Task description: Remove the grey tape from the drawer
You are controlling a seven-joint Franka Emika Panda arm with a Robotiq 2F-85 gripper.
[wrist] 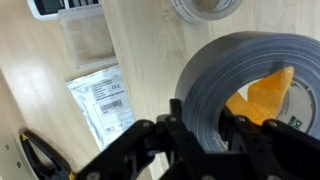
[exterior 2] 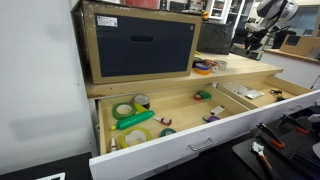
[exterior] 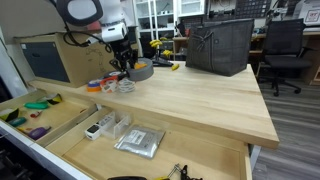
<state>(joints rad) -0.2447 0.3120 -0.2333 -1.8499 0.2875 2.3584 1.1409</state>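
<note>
My gripper (wrist: 208, 138) is shut on the grey tape (wrist: 215, 65), one finger outside the ring and one inside its hole. In an exterior view the gripper (exterior: 126, 64) holds the grey tape (exterior: 141, 70) well above the light-wood bench top (exterior: 200, 100), beside the other rolls. The drawer (exterior: 205, 155) stands pulled open below the bench, with wooden dividers and a white front edge; it also shows in the other exterior view (exterior 2: 185, 103). There the arm is small and far off at the upper right, and the tape cannot be made out.
Orange and blue rolls (exterior: 97, 85) and a pale clear roll (exterior: 124, 86) lie on the bench by the gripper. A black bin (exterior: 220, 45) stands at the back. The drawer holds a labelled plastic bag (wrist: 100, 100), a black spring clamp, green tape rolls (exterior 2: 124, 110) and small tools.
</note>
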